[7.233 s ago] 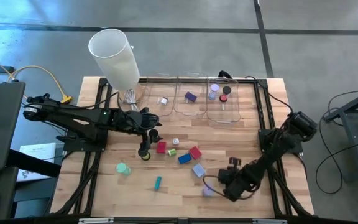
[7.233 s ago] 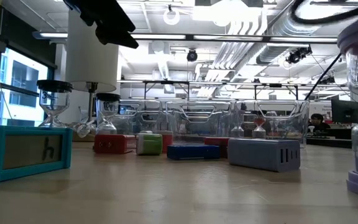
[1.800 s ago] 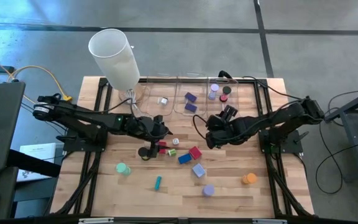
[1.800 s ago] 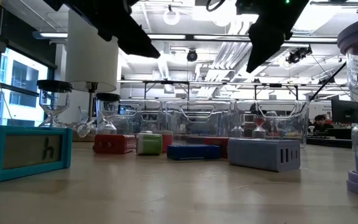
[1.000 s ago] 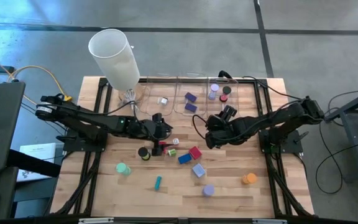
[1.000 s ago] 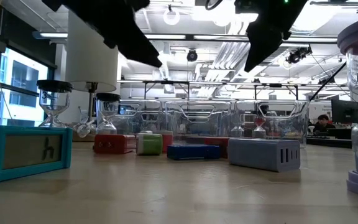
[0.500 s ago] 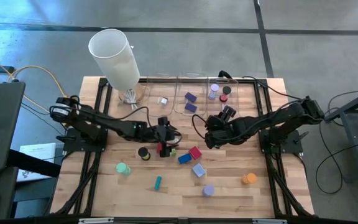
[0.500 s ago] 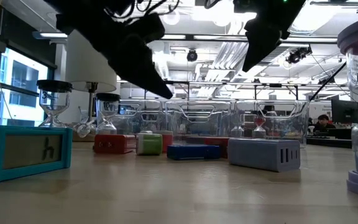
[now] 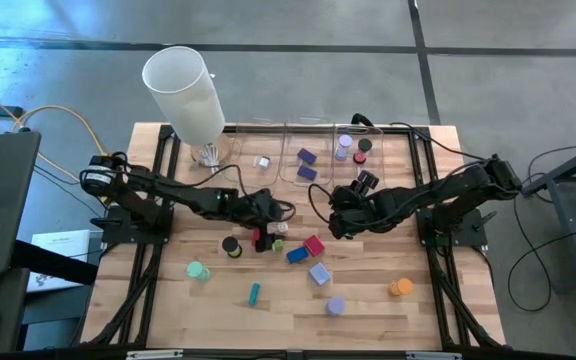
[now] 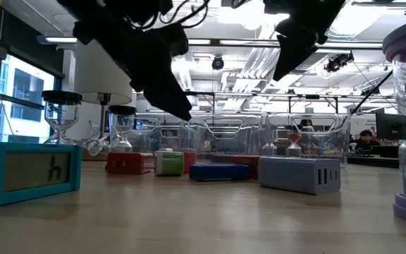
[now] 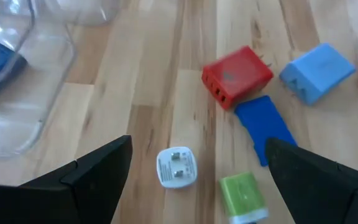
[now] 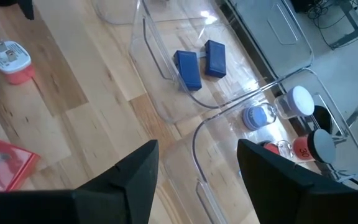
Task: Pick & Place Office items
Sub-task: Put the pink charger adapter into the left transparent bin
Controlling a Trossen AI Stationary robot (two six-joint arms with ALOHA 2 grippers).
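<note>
Small office items lie scattered mid-table: a black sand timer, red blocks (image 9: 261, 240) (image 9: 314, 245), a white plug (image 11: 176, 166), a green piece (image 11: 244, 196), a blue block (image 9: 296, 255), a lavender block (image 9: 319, 272), a green sand timer, a teal stick (image 9: 254, 292), a lavender sand timer and an orange sand timer. My left gripper (image 11: 197, 186) hangs wide open, slanting down over the white plug and the green piece. My right gripper (image 12: 194, 180) hovers open and holds nothing, in front of the clear bins (image 9: 306, 160).
Three clear bins stand along the far edge; the middle one holds blue blocks (image 12: 194, 65), the right one sand timers (image 12: 291, 112). A tall white cylinder (image 9: 183, 90) stands at the far left. A red block (image 11: 237, 76) and a light-blue block (image 11: 317, 71) lie beyond my left fingers.
My left gripper has come down and gone a little toward the table's right, rolling its wrist, and now hangs over the white plug and the green piece; it has stayed open. The items on the table lie as they did, but a second blue block is now in the middle bin.
</note>
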